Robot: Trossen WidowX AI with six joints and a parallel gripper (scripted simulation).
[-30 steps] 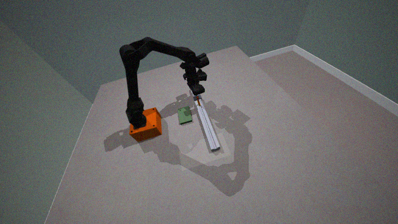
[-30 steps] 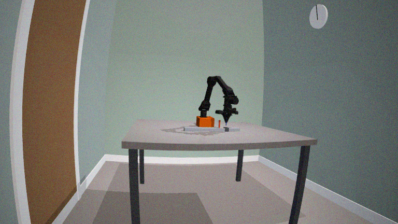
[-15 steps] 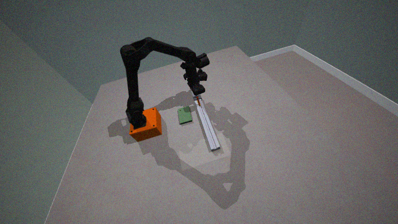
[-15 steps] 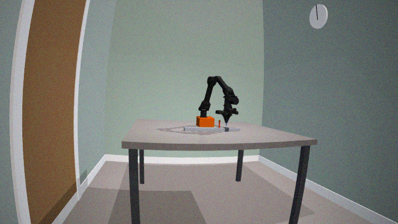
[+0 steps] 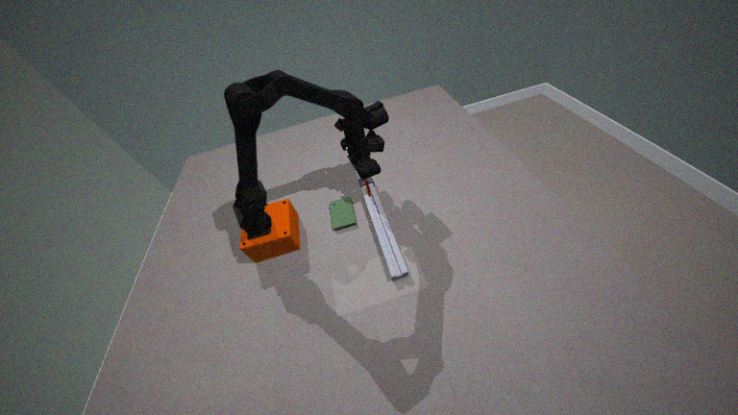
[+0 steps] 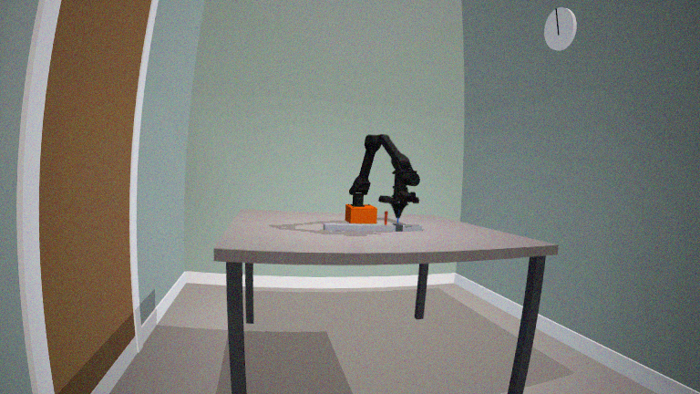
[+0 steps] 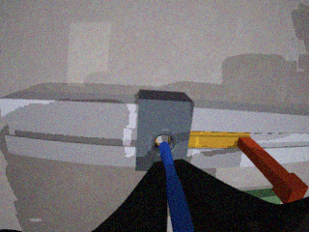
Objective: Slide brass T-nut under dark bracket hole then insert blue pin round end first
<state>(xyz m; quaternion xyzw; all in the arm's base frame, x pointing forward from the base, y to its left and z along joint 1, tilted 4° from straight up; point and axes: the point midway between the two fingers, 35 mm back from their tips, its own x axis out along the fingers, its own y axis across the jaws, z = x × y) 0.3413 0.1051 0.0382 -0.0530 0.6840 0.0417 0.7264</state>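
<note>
Pale table (image 5: 489,280) (image 6: 386,253) beneath dark bracket (image 6: 398,227) (image 7: 165,121), blue pin (image 6: 397,220) (image 7: 176,193) in pincer (image 5: 365,175) (image 6: 397,217) (image 7: 168,168).

Dim, grainy pics w/ cool, muted color. In the top view, overlapping arm shadows spread over the desk (image 5: 517,306) (image 6: 382,257) toward its near edge, w/ a paler patch among them. Ext. view: upright lines bow near the frame sides. Wrist view: soft detail, bright patches on the rail (image 7: 72,116).
</note>
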